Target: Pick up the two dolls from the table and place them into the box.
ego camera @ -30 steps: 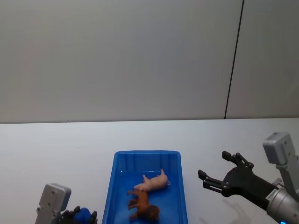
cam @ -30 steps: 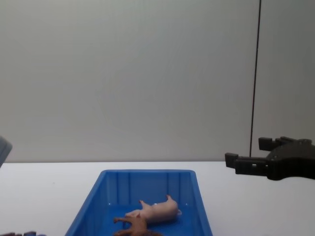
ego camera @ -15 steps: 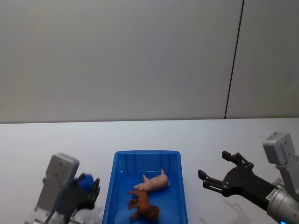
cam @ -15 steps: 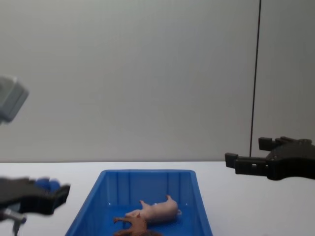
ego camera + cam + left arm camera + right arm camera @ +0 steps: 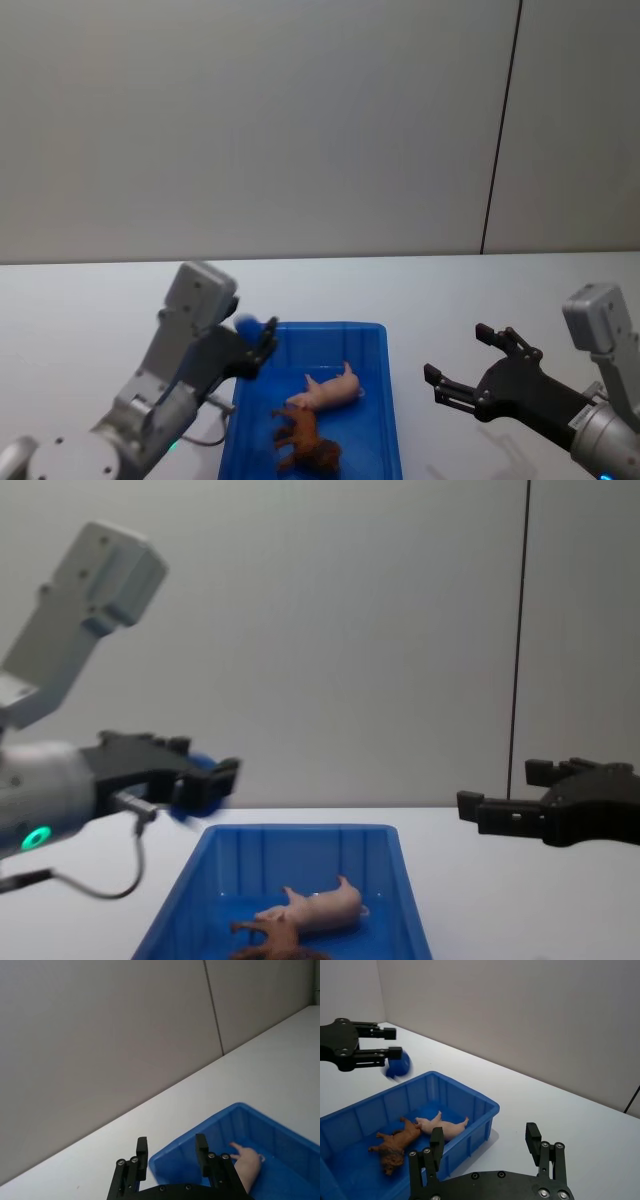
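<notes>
Blue box (image 5: 392,400) on the white table (image 5: 90,300) holds both dolls: pink pig (image 5: 330,389) beside brown lion (image 5: 305,440). My left gripper (image 5: 255,345) hovers at its far left corner, half open and empty. My right gripper (image 5: 470,368) hangs spread, off to the right.

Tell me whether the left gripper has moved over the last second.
Yes. The left gripper has risen from the near left table edge and swung forward to the box's far left corner, carrying nothing.
</notes>
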`<state>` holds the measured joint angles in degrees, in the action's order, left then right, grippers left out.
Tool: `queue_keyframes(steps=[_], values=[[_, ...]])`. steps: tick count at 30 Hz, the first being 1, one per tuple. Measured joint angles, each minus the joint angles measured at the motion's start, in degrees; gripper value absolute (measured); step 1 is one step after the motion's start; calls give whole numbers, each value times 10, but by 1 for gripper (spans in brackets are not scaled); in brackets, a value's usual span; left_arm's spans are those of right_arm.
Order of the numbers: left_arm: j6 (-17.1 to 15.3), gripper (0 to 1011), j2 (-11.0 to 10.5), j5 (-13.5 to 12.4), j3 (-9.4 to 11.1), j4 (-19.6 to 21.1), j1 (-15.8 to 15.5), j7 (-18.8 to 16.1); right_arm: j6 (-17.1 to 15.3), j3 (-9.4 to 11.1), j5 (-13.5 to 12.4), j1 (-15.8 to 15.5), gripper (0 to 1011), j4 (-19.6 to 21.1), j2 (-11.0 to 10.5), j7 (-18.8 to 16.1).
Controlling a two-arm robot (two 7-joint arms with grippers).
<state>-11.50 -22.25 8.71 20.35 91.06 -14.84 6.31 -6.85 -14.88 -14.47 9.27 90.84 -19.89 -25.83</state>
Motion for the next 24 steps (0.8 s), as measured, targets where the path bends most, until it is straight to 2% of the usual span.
queue_keyframes(steps=[6, 8, 14, 15, 24], values=[[13, 697, 31, -20, 12, -34, -37, 37, 0, 0, 0, 0, 1001, 0, 0, 0], [19, 798, 43, -24, 17, -48, -50, 50, 0, 0, 0, 0, 1001, 0, 0, 0], [29, 946, 62, -31, 24, -72, -71, 73, 0, 0, 0, 0, 1001, 0, 0, 0], [32, 998, 66, -32, 25, -78, -76, 78, 0, 0, 0, 0, 1001, 0, 0, 0], [42, 1001, 81, -37, 29, -98, -93, 97, 0, 0, 0, 0, 1001, 0, 0, 0]])
